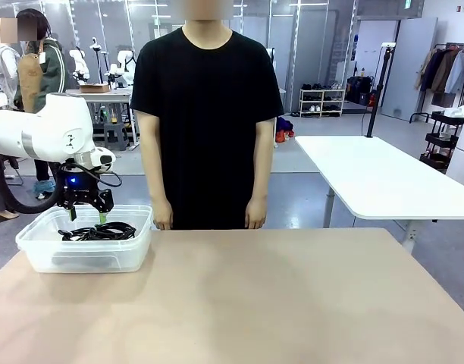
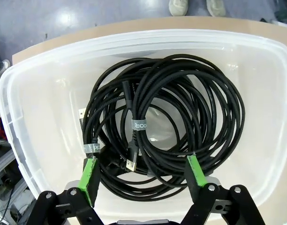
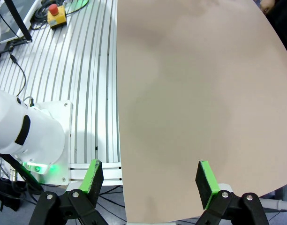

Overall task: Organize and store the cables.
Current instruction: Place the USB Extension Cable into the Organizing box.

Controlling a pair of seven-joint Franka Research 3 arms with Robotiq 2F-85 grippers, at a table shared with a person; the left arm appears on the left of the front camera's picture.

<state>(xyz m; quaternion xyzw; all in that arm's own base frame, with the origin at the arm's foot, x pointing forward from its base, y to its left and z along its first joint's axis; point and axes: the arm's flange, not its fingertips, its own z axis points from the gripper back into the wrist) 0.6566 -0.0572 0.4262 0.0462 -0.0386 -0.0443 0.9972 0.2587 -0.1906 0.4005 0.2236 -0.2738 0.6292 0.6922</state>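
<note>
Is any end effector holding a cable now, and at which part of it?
Nothing is held. The left end effector is open above the cables in the bin; the right end effector is open over the table.

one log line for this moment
left gripper: open, above cables in bin | right gripper: open, over table

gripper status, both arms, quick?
Left gripper: open, empty, over the cables in the bin.
Right gripper: open, empty.
</note>
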